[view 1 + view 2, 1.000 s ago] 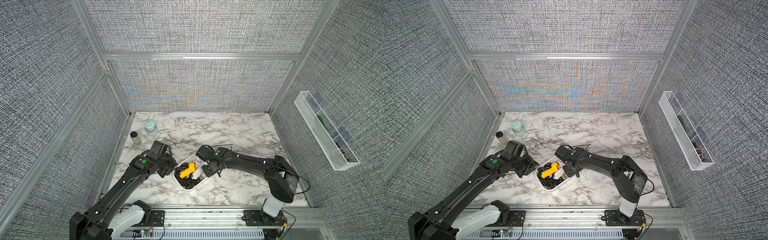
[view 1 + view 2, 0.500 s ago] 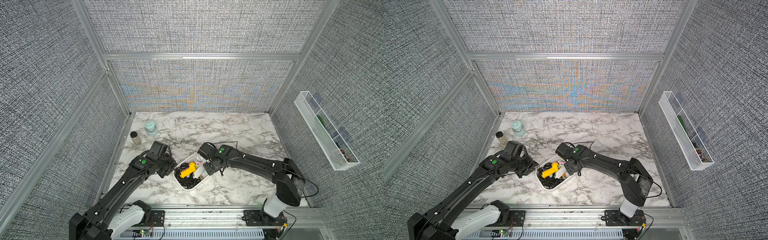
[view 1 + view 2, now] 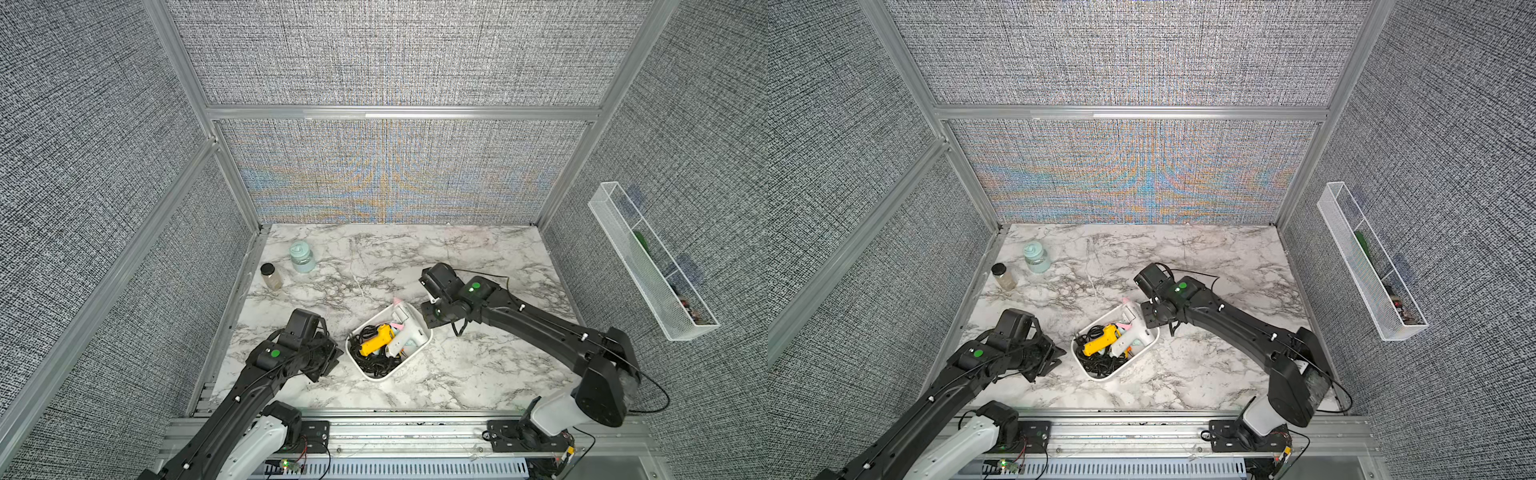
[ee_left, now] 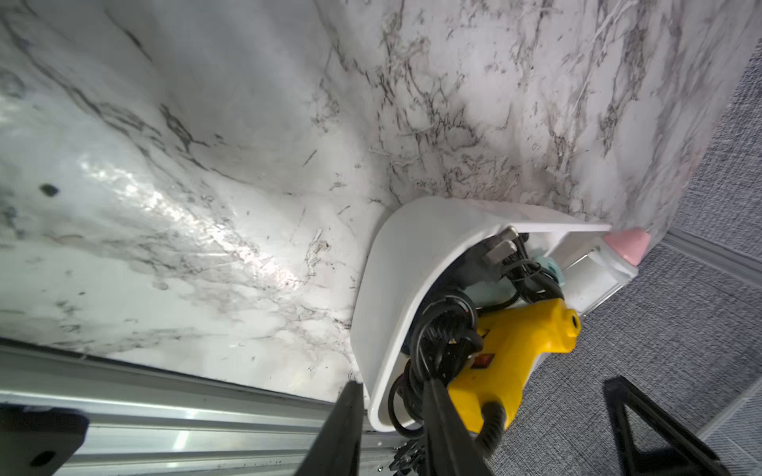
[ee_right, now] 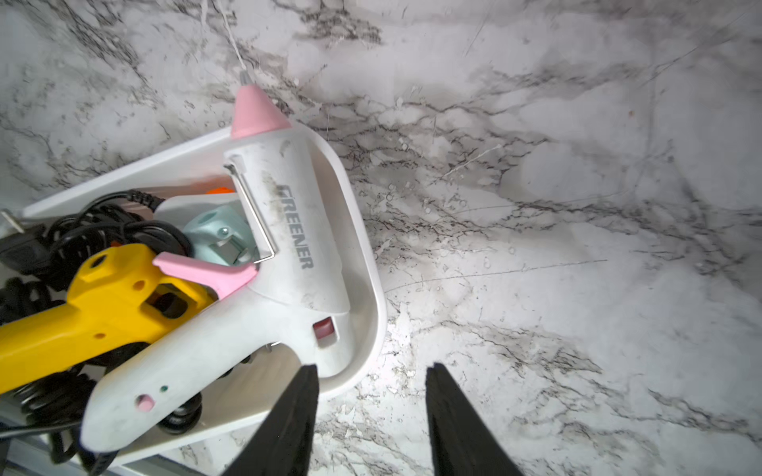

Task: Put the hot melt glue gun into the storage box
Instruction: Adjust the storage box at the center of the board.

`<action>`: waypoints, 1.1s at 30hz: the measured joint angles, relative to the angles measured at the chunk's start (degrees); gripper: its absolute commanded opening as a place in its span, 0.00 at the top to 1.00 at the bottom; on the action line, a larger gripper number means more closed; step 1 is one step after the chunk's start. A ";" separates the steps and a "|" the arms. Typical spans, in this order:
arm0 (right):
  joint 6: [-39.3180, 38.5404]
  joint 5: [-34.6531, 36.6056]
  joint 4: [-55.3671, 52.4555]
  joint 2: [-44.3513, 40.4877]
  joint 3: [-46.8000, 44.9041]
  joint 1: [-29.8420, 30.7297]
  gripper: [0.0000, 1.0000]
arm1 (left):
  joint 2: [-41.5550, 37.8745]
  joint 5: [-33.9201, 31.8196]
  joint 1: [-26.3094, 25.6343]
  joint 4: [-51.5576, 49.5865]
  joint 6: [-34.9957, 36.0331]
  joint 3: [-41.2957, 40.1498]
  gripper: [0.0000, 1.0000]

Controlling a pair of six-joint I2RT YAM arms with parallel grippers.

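1. The white hot melt glue gun with a pink nozzle (image 5: 288, 247) lies inside the white plastic rectangular storage box (image 3: 405, 360), beside a yellow glue gun (image 5: 82, 321).
2. The left gripper (image 4: 391, 383), at the box's 9 o'clock, is clear of its wall, narrowly open and empty.
3. The right gripper (image 5: 373, 366), at 2 o'clock, has its jaws apart and empty.

My left arm (image 3: 266, 376) and right arm (image 3: 536, 326): matte black links, a round green dot (image 3: 475, 286) apiece, thin black cables (image 3: 654, 392) trailing, white housings (image 3: 555, 411) at the bases. Right gripper (image 5: 373, 366) fingers (image 5: 288, 420): black tapered wedges.
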 measured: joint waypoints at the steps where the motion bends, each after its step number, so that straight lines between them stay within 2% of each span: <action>1: -0.46 -1.11 0.68 1.60 -0.17 -0.46 0.58 | -1.05 -0.11 0.20 -0.39 -0.55 0.17 0.68; 7: -3.19 -4.07 3.56 7.91 -0.37 -1.86 0.64 | -2.82 -1.29 1.14 -3.48 -0.79 3.69 0.68; 15: -5.73 -4.50 4.98 10.69 -0.39 -4.59 0.67 | -2.27 -1.62 1.33 -5.53 -0.50 4.92 0.68; 17: -6.60 -4.96 5.79 11.23 -0.81 -4.87 0.75 | -1.66 -1.62 1.33 -5.55 -0.11 5.42 0.68; 21: -8.83 -6.60 6.99 11.82 -1.36 -5.14 0.99 | -0.74 -1.64 1.40 -5.53 0.50 6.29 0.68; 32: -4.17 -8.76 11.17 11.50 -2.51 -7.74 1.00 | 4.83 -1.60 3.98 -5.07 3.50 9.90 0.68; 33: -3.65 -8.39 11.23 11.47 -2.51 -7.80 0.96 | 5.51 -1.64 4.26 -4.98 3.87 10.56 0.68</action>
